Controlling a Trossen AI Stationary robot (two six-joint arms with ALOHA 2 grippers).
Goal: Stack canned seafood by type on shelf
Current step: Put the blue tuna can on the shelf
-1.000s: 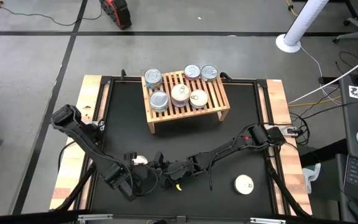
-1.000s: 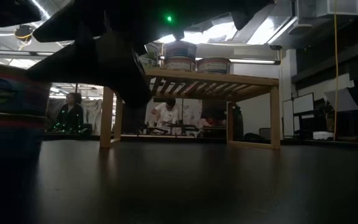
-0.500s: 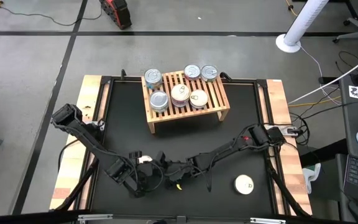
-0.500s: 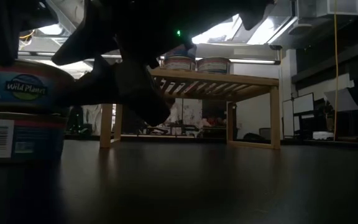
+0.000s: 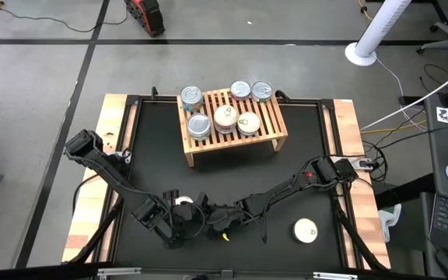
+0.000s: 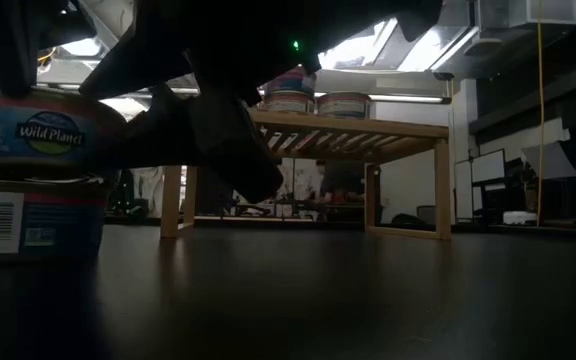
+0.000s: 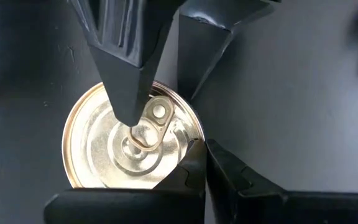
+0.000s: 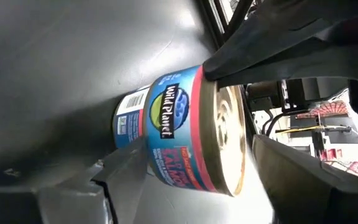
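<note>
Two tins stand stacked near the table's near-left. The upper tin (image 6: pixel 48 135) (image 8: pixel 179 124) has a blue label, a red band and a gold pull-tab lid (image 7: pixel 123 143) (image 5: pixel 182 201), and it rests on a barcode-labelled tin (image 6: pixel 28 215). My left gripper (image 7: pixel 204 152) (image 5: pixel 176 214) is shut at the lid's rim. My right gripper (image 8: pixel 197 149) (image 5: pixel 197 210) is open, one finger (image 7: pixel 129 74) over the lid and the other (image 7: pixel 219 43) beside the tin. The light-wood shelf (image 5: pixel 277 128) (image 6: pixel 368 125) carries several tins (image 5: pixel 225 117). My left gripper's shut fingertips meet the upper tin at the edge of its lid (image 7: pixel 191 146) (image 8: pixel 205 70), slanting down from above. The tin stands upright on the lower tin. My right gripper's open fingers (image 8: pixel 126 165) stand about the upper tin; whether they touch it I cannot tell.
A lone tin with a white lid (image 5: pixel 306 230) sits on the black tabletop at the near right. Both arms cross low over the near part of the table. Wooden side rails (image 5: pixel 92 194) border the table. Bare black surface lies between the shelf legs and the arms.
My left gripper has moved a little toward the table's right, and the gold-lidded tin has shifted the same way with it. In the low view the stack has come farther into the picture from the left.
</note>
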